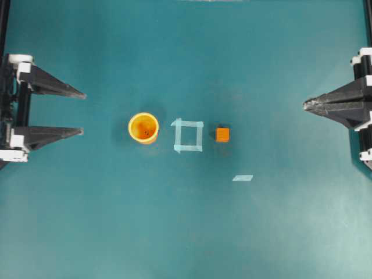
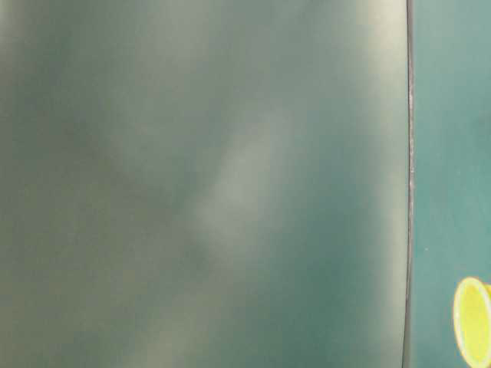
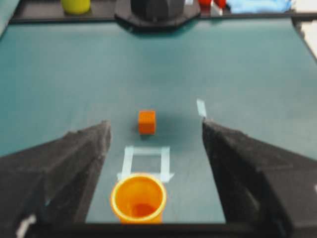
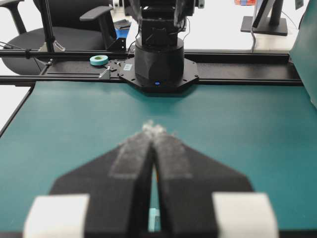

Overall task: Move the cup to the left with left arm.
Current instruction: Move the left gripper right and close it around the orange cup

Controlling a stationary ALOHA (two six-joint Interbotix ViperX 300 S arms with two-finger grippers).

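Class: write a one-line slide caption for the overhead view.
Open left gripper faces an upright cup beside a tape square.

Colours on your teal desk (image 1: 186, 232)

You have an orange-yellow cup (image 1: 143, 128) with a brighter yellow rim, a small orange cube (image 1: 222, 134), a pale blue tape square (image 1: 188, 135), and black end effectors with white fittings; the table-level view's yellow patch is probably another object.
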